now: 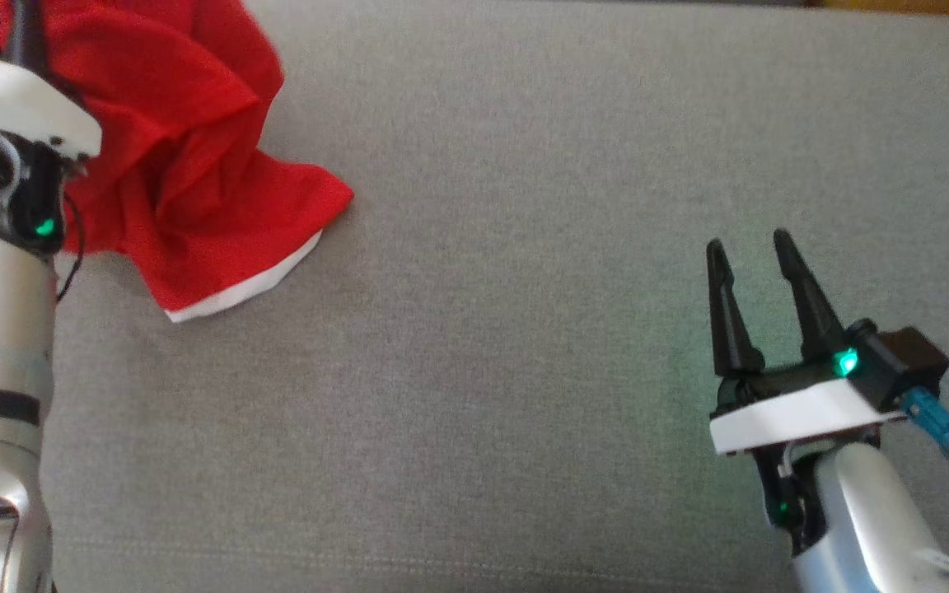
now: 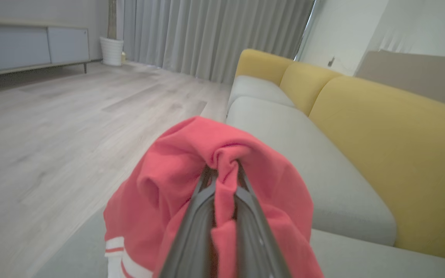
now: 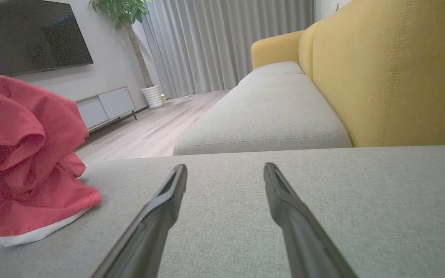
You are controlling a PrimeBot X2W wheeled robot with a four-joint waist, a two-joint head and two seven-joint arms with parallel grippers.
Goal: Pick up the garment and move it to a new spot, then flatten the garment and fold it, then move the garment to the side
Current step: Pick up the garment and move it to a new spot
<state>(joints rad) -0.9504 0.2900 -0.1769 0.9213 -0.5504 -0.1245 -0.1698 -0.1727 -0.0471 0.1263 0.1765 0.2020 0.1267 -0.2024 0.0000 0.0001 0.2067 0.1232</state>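
Garment (image 1: 186,156): red, white-edged, bunched. It hangs from my left gripper (image 2: 223,170) at the far left, with its lower hem resting on the grey sofa seat (image 1: 524,371).
Left gripper: clamped on a twisted pinch of cloth.
Right gripper (image 1: 748,240): fingers apart, empty, well apart from the cloth.
Risks, as I judge them: the narrow pinch slips mid-carry; the trailing hem drags and rolls under; a release near the seat edge spills it onto the floor (image 2: 52,127).
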